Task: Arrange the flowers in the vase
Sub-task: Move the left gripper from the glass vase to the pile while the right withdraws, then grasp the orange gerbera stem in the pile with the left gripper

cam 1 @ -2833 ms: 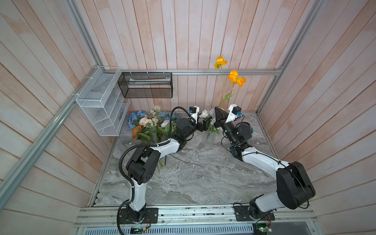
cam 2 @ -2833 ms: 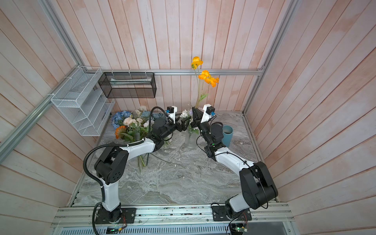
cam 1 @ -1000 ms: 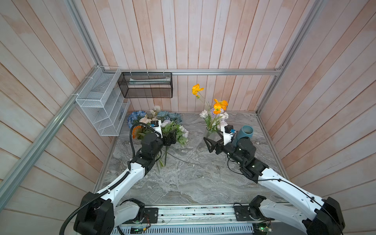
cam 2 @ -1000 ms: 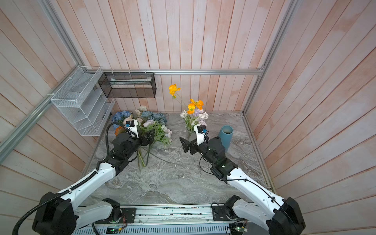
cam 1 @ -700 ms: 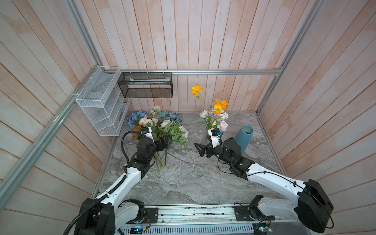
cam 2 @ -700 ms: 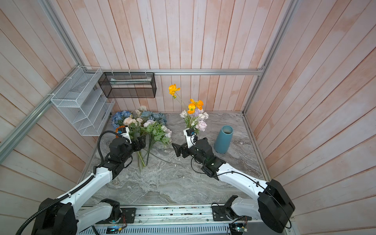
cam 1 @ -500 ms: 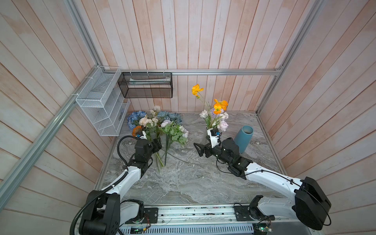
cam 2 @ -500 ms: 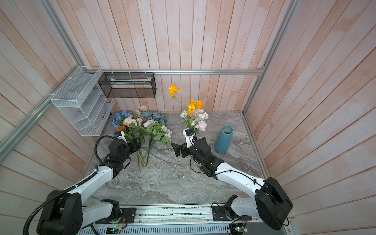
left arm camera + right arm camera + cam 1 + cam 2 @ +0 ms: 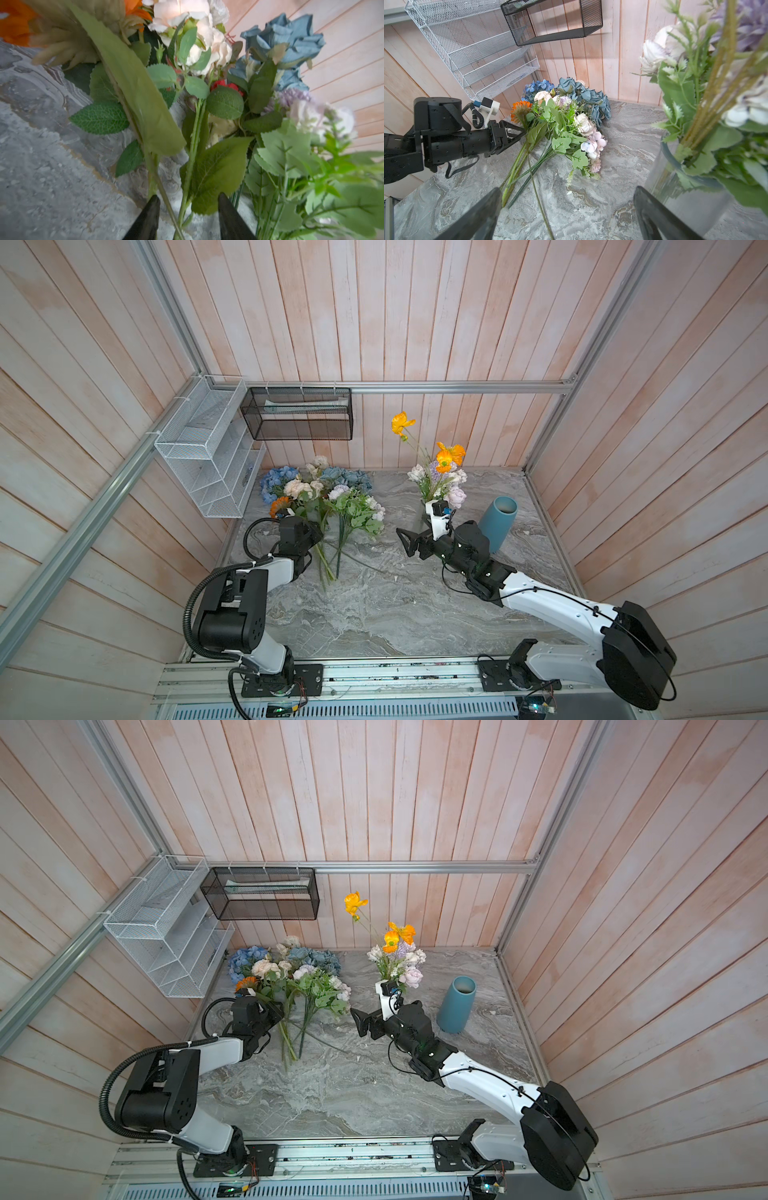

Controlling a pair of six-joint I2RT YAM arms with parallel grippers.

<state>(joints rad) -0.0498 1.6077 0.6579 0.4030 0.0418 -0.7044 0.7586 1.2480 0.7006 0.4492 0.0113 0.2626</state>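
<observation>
The flowers (image 9: 328, 497) (image 9: 291, 973) lie in a loose pile at the back left of the marble table, stems pointing forward. My left gripper (image 9: 318, 533) (image 9: 188, 205) is low over those stems. Its jaws stand a little apart, with two green stems (image 9: 187, 182) between them and a gap on each side. A clear glass vase (image 9: 685, 187) holds orange poppies and pale blooms (image 9: 440, 481). Beside it my right gripper (image 9: 407, 543) (image 9: 566, 191) hangs wide open over bare table with nothing between its fingers.
An empty teal vase (image 9: 496, 522) stands right of the glass one. A white wire rack (image 9: 203, 448) hangs on the left wall and a black mesh basket (image 9: 297, 412) on the back wall. Wooden walls close in on three sides.
Both grippers left the vase, where the poppies now stand. The left one went back to the flower pile, lowered over the stems and narrowed its jaws. The right one drew back slightly leftward.
</observation>
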